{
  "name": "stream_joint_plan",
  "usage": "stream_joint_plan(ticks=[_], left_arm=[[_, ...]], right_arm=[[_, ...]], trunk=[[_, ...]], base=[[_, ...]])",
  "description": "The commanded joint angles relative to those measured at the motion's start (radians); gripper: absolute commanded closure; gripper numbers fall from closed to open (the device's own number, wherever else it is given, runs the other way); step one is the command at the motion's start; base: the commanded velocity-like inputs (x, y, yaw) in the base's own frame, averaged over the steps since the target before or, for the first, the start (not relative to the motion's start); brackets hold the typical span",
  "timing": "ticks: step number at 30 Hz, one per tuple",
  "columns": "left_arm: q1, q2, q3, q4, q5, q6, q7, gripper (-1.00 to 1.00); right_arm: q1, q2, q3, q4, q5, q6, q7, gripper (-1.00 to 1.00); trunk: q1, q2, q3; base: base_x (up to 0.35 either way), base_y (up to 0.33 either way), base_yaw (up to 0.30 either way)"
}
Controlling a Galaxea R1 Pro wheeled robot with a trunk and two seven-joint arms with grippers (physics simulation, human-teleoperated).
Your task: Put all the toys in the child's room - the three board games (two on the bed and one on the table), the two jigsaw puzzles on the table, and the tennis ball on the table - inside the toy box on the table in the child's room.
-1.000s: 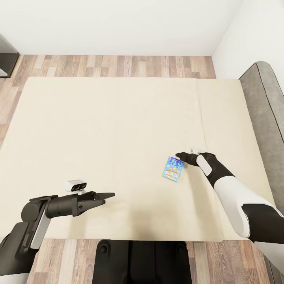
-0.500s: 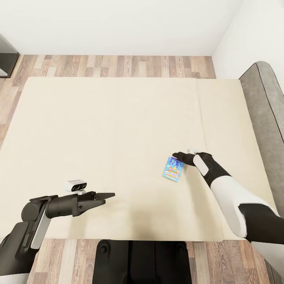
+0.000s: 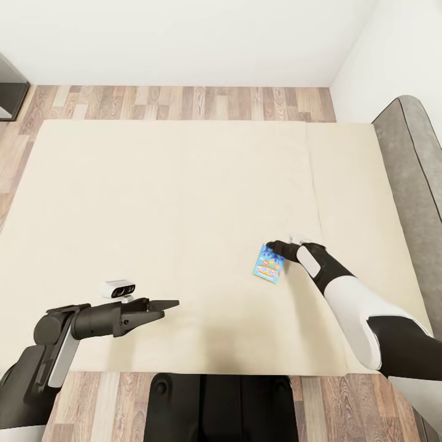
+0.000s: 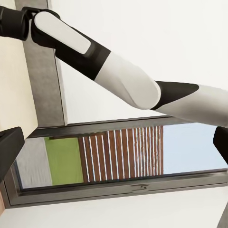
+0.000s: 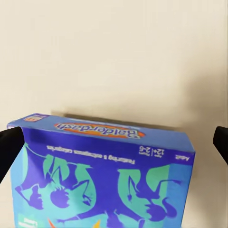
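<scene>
The small blue board game (image 3: pixel 269 264) lies flat on the bed (image 3: pixel 153 202), just beside the right gripper (image 3: pixel 275 248), jaws apart astride it; probably light, stiff, smooth-sided, best pinched across its narrow edges.

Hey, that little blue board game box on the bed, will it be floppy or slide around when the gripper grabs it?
The blue board game looks like a flat, square-edged box, so probably stiff and unlikely to roll. Lying on the bed, it may slide if nudged.

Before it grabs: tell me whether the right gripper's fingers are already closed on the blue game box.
No. In the right wrist view both fingertips sit wide apart at either side of the blue game box, not touching it.
</scene>
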Motion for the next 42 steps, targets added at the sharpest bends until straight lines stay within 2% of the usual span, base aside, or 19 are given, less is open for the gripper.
stream_joint_plan(ticks=[1,28,32,37,42], left_arm=[[0.0,0.0,0.0,0.0,-0.001,0.011,-0.004,-1.0],[0.0,0.0,0.0,0.0,-0.001,0.011,-0.004,-1.0],[-0.001,0.0,0.0,0.0,-0.002,0.011,-0.004,-1.0],[0.0,-0.001,0.0,0.0,-0.002,0.011,-0.004,-1.0],[0.0,-0.001,0.0,0.0,-0.002,0.011,-0.004,-1.0]], right_arm=[[0.0,-0.001,0.004,0.0,-0.004,0.004,0.0,-1.0],[0.0,-0.001,0.003,0.004,-0.01,0.007,0.019,-1.0],[0.0,-0.004,0.002,0.004,-0.012,0.01,0.044,-1.0],[0.0,-0.01,0.001,0.004,-0.013,0.015,0.112,-1.0],[0.0,-0.013,0.0,0.004,-0.017,0.061,0.156,-1.0]], trunk=[[0.001,-0.002,-0.001],[0.001,-0.002,-0.001],[0.001,-0.002,-0.001],[0.001,-0.002,-0.001],[0.001,-0.002,-0.001]], base=[[0.0,0.0,0.0],[0.0,0.0,0.0],[0.0,0.0,0.0],[0.0,0.0,0.0],[0.0,0.0,0.0]])
